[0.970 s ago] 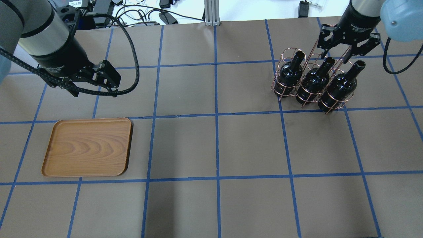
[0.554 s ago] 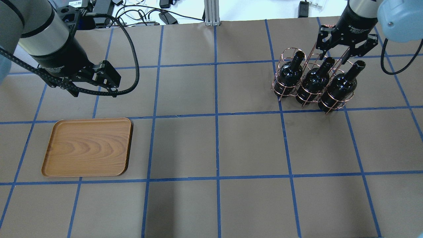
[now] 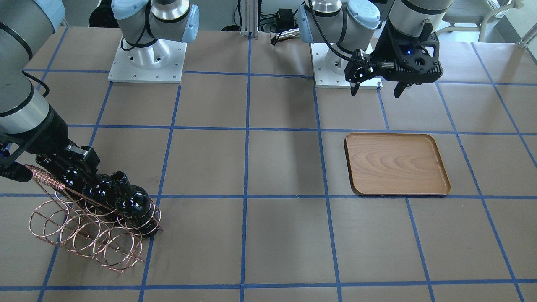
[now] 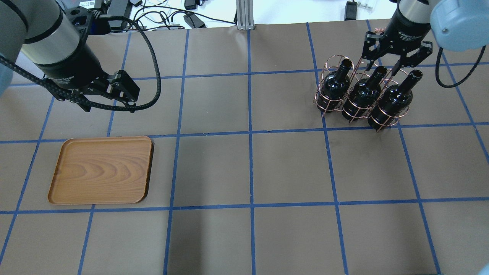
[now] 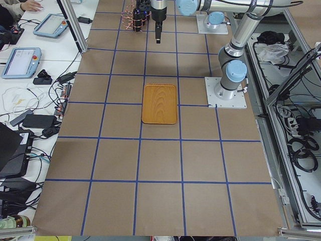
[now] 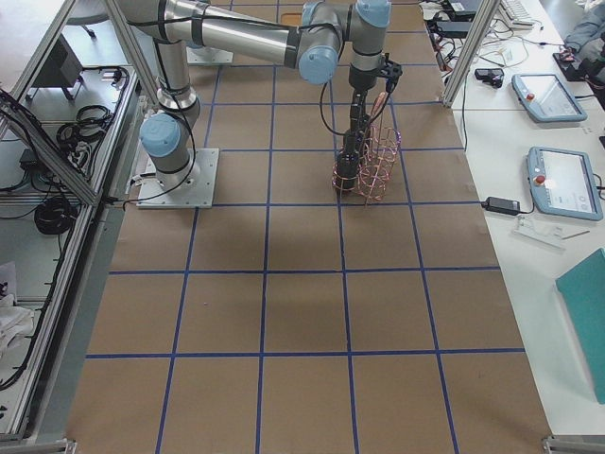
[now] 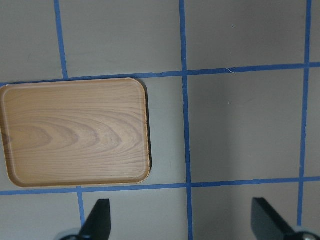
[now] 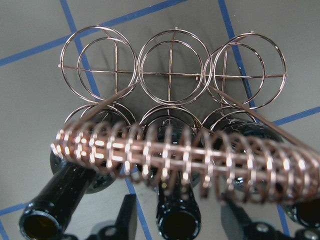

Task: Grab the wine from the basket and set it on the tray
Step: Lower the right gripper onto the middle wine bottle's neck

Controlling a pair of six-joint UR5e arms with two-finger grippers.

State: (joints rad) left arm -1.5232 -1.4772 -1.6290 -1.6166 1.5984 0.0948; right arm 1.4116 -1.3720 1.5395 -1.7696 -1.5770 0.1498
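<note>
The copper wire basket stands at the far right with three black wine bottles upright in its near row: left, middle and right. My right gripper is open above the basket. In the right wrist view its fingers flank the middle bottle's mouth without touching, below the coiled handle. The wooden tray lies bare at the near left. My left gripper hangs open and empty beyond it; the left wrist view shows the tray.
The basket's far row of rings holds nothing. The handle bar runs over the bottle necks. Cables and power bricks lie past the table's far edge. Both arm bases stand on the table's robot side.
My right gripper has shifted very slightly left, still above the basket. The left arm, tray and bottles have not moved.
</note>
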